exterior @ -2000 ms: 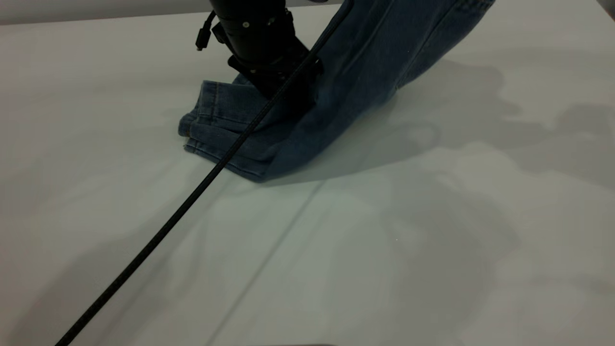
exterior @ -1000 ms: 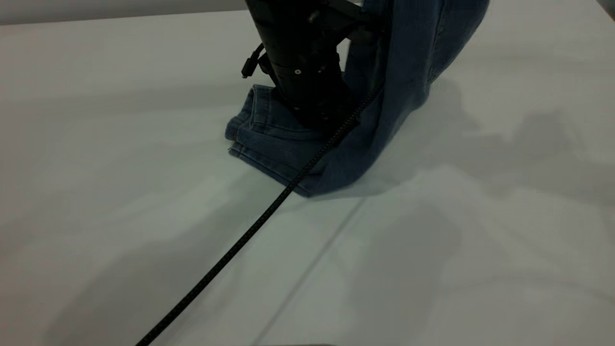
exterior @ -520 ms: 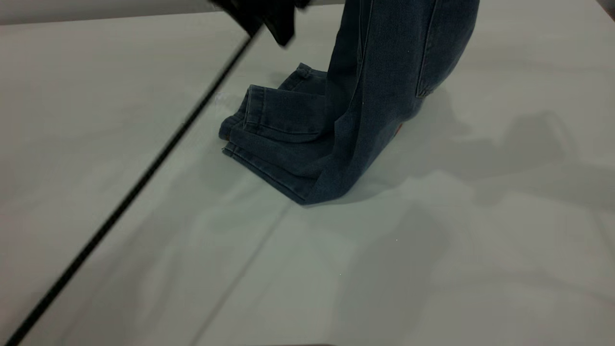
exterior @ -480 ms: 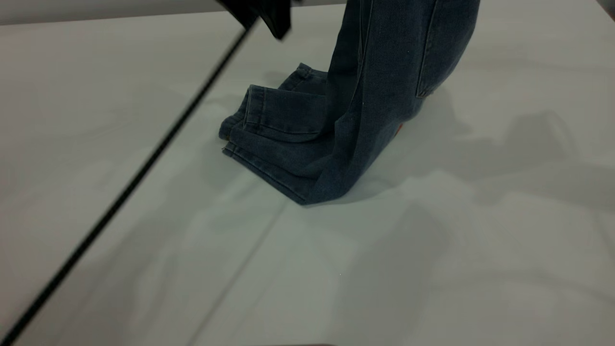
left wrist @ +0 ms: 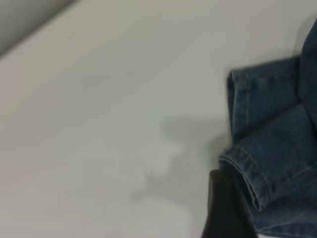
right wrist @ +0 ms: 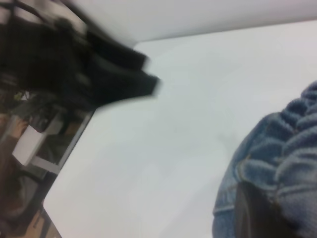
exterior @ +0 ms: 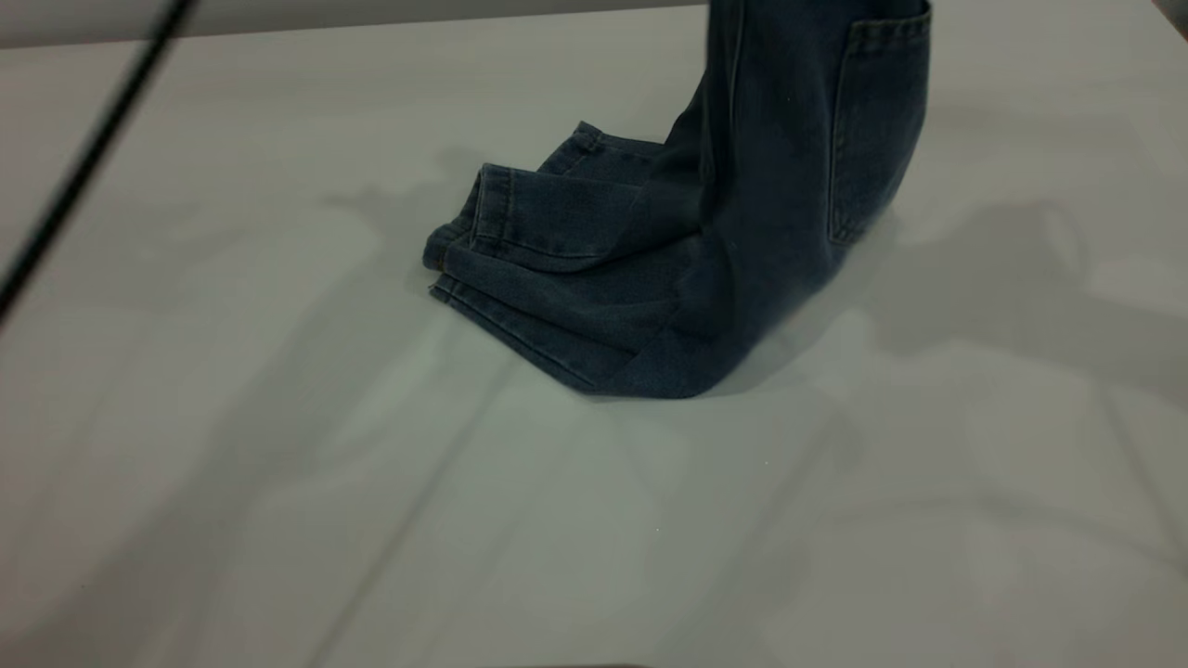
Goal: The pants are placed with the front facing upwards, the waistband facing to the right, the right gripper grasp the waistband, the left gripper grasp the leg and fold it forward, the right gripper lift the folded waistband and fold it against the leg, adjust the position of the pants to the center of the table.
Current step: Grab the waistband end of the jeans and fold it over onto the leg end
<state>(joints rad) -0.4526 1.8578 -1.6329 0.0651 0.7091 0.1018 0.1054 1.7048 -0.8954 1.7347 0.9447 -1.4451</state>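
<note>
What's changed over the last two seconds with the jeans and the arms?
The left gripper let go of the folded legs and pulled up and away to the left; only its black braided cable shows in the exterior view. The short blue denim pants still have their waistband end lifted out of frame, now showing the back pocket. The leg cuffs stayed on the white table.

Grey wall band (exterior: 278, 17): plain, seen in exterior view; no gripper in that view to place it by.
Grey strip (left wrist: 22, 22): plain, blurred; well apart from left gripper (left wrist: 225, 210), diagonally opposite it.
Soft shadow (left wrist: 181, 158): irregular grey patch, just beside left gripper.
Room clutter (right wrist: 34, 163): blurred, kind not told; well apart from right gripper (right wrist: 260, 215).
White box shape (right wrist: 28, 143): within clutter, far from right gripper.
Brown floor patch (right wrist: 12, 203): near the box shape.
</note>
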